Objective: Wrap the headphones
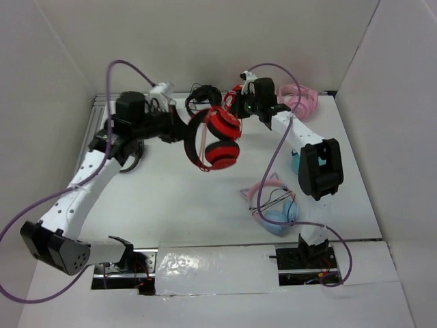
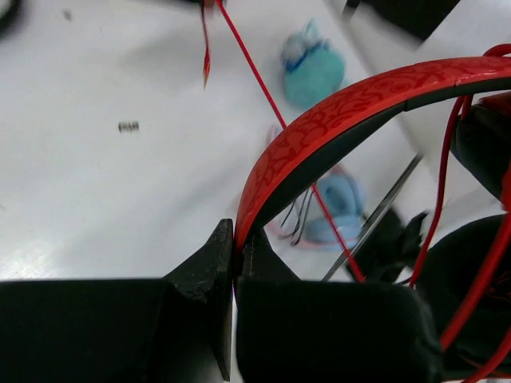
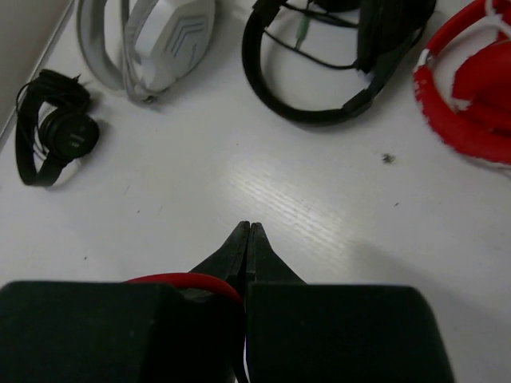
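Well, on my left, my left gripper [image 2: 235, 239] is clenched on the headphones [image 1: 222, 154], both fingers pinched against the patterned red headband [image 2: 343, 112] near its middle. I hold them up off the table [image 1: 191, 205] toward the back middle, and from above the two round red earcups sit one over the other just beside my fingers. The thin red cable [image 2: 255, 73] runs slantwise under the headband, and more loops of it hang by the dark earcup at the right edge of my left wrist view.

Further right, my right gripper [image 3: 247, 233] is squeezed shut, fingertips pressed together, with a curve of the red cable coming out of the seam on its left side. Beyond those fingertips, lying on the table, are a small black pair [image 3: 56, 132], a white pair [image 3: 160, 32], a larger black pair [image 3: 391, 32] and a red pair wound with white cord [image 3: 467, 120].

To the right again, a pink pair [image 1: 300, 99] lies at the back corner, a teal lump [image 2: 311, 68] sits beside my right arm, and a blue cat-ear pair [image 1: 273, 208] rests nearer my base.
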You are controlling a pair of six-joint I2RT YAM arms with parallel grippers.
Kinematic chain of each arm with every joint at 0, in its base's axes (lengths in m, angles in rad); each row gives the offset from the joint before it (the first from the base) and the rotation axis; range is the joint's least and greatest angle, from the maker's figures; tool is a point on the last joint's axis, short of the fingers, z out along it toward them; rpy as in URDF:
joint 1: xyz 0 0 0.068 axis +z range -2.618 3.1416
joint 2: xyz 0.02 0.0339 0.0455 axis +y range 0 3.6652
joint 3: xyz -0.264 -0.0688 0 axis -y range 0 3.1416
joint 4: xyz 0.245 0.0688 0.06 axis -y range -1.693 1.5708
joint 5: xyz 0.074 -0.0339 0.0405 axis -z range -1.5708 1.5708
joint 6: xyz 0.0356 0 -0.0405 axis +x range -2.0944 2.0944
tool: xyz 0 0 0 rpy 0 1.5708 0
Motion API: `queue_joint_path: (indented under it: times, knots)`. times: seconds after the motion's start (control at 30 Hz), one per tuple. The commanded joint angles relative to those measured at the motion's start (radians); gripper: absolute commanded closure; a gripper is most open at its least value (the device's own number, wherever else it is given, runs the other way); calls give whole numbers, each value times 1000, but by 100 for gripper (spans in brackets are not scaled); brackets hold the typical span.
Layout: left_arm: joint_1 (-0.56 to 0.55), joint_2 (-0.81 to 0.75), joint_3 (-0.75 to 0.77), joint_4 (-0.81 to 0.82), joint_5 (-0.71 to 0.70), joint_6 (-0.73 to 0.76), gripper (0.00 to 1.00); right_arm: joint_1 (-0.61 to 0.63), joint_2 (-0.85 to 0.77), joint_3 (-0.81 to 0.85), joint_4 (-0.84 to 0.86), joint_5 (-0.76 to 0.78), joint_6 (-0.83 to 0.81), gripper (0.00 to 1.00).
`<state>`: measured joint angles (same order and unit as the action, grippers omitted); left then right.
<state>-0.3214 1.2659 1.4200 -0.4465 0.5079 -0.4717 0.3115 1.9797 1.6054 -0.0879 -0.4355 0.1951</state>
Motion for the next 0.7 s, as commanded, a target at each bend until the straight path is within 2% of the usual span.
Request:
queue_joint_path:
  times: [0.0,0.1,0.3,0.47,0.57,0.67]
  knots:
    - [-123,26,-59,72,-95,131,100,-20,36,143,-223,99,-91,100]
    - [-214,73,-89,34,-218,165,100,-26,21,171,-282,191,-141,100]
    - [-281,137,-139,9,-365,166,100,-55,-47,188,-322,262,-174,100]
    - [-350,266,-87,-89,-597,147,100,-43,-120,186,-358,282,-258,100]
    - [-369,347,-43,-150,-690,122,100,-9,-153,168,-383,293,-299,100]
    - [-357,412,-6,-179,-723,93,100,35,-174,168,-427,354,-321,100]
